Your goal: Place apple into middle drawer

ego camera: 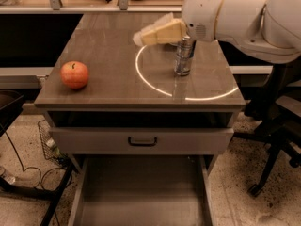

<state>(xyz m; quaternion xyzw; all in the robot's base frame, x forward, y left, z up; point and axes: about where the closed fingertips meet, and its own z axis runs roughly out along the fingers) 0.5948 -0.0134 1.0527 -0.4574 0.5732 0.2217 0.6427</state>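
The apple (74,74) is round and red-orange with a short dark stem. It sits on the grey tabletop (113,55) near the front left corner. The middle drawer (141,194) stands pulled out below, showing a flat grey floor with thin side walls and nothing in it. My gripper (140,36), cream-coloured, hangs above the tabletop's middle back. It is to the right of the apple and well apart from it, holding nothing that I can see. The white arm (235,13) reaches in from the upper right.
A silver can (183,55) stands upright inside a white ring of light on the tabletop, just under the arm. A closed drawer front with a dark loop handle (142,141) is above the open drawer. An office chair (277,126) stands right, a wire basket (49,142) left.
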